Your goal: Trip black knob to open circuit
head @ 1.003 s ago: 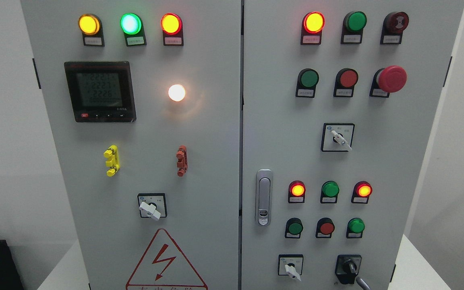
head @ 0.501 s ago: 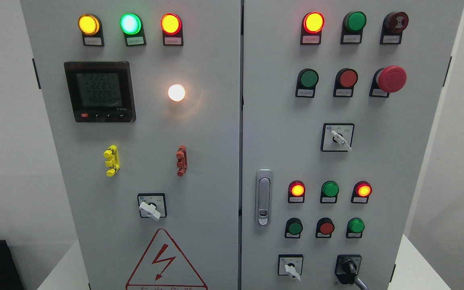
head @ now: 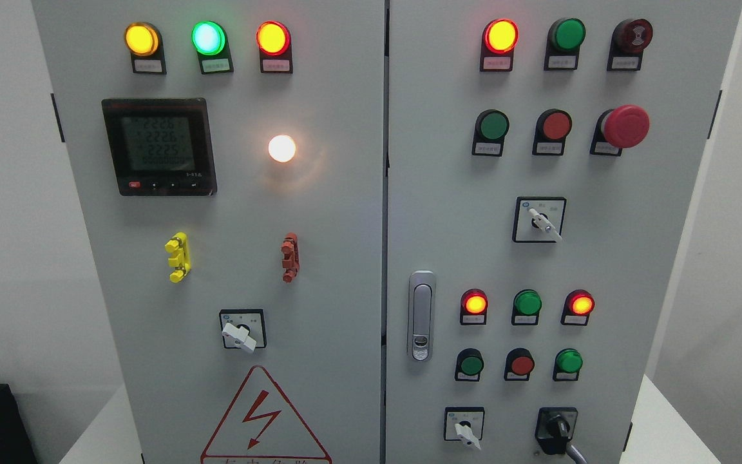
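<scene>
The black knob (head: 556, 428) sits on its black square base at the bottom right of the right cabinet door (head: 635, 258), close to the picture's lower edge. Its handle points down and slightly right. A thin grey tip (head: 577, 454) comes up from the bottom edge and reaches the knob's lower right side. It is too small a sliver to tell whether it is a finger of my right hand. No left hand or arm shows anywhere in the head view.
A white selector switch (head: 466, 430) sits left of the knob, with a row of green and red buttons (head: 521, 365) above. A silver door latch (head: 420, 316) is on the door's left edge, and a red mushroom button (head: 626, 126) higher up. The left door carries a meter (head: 159, 146) and lamps.
The black knob's handle has not moved. The meter's digits have changed. The grey tip stays by the knob.
</scene>
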Available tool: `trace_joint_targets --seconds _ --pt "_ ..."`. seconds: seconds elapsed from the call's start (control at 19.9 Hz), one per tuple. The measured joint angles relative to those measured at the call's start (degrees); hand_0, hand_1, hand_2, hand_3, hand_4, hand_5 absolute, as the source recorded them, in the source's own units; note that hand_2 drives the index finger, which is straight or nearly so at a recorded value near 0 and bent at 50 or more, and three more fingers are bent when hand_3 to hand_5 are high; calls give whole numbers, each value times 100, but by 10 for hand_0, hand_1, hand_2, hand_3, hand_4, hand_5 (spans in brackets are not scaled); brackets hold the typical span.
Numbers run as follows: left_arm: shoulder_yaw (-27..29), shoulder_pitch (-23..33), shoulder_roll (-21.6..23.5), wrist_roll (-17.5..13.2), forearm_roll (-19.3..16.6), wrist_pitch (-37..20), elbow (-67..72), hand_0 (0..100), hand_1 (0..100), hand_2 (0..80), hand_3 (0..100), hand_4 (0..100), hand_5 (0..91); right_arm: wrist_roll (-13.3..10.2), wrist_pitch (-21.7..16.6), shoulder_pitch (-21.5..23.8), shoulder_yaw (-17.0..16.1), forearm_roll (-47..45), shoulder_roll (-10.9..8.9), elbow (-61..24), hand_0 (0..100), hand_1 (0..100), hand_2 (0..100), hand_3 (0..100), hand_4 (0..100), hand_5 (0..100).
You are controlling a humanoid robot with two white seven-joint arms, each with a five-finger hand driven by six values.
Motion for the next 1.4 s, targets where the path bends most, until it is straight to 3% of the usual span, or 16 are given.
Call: trace_joint_targets --seconds 1.4 --pt "0 0 0 0 0 0 0 120 389 0 0 0 0 19 0 -24 11 6 9 13 0 32 16 1000 983 967"
